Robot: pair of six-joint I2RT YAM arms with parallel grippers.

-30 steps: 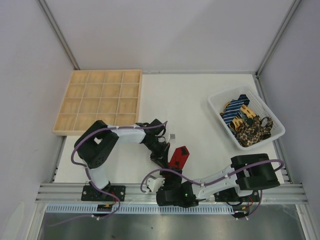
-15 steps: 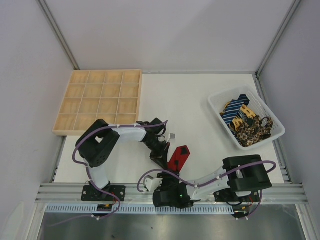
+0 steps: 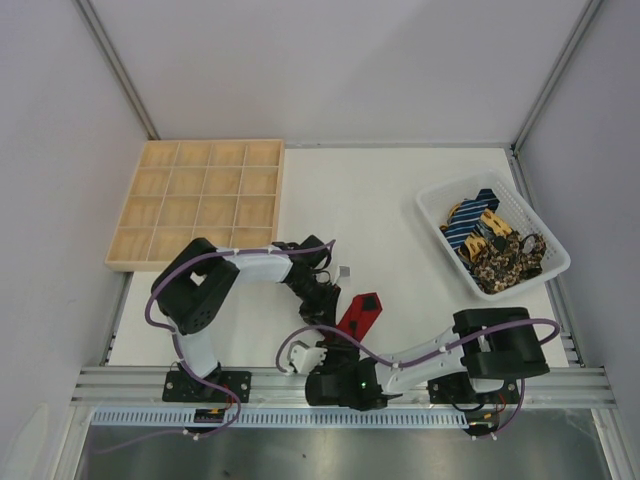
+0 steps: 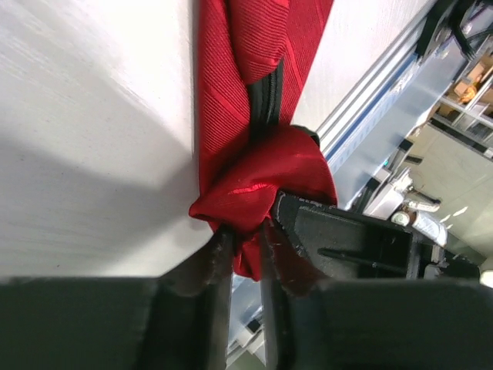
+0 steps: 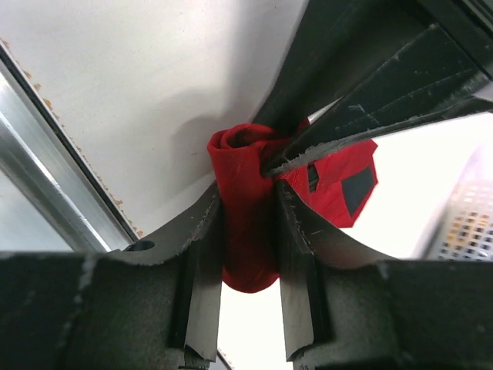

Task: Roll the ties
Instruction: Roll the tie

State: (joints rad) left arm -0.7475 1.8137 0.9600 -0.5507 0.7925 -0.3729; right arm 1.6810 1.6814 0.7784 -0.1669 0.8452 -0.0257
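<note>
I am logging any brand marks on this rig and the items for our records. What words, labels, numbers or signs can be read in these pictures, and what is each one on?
There is none to read.
The red tie shows a black strip on its back, with no lettering visible.
The white basket, wooden tray, left gripper and right gripper carry no visible print.

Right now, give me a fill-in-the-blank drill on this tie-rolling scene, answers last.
1. The tie being rolled near the table's front edge, the red tie, is plain ____.
2. The spare ties sit heaped in a white ____ at the right.
3. The right gripper has its fingers on either side of the ____ end of the red tie.
4. The wooden tray at the far left holds ____ ties.

Answers: red; basket; rolled; no
</note>
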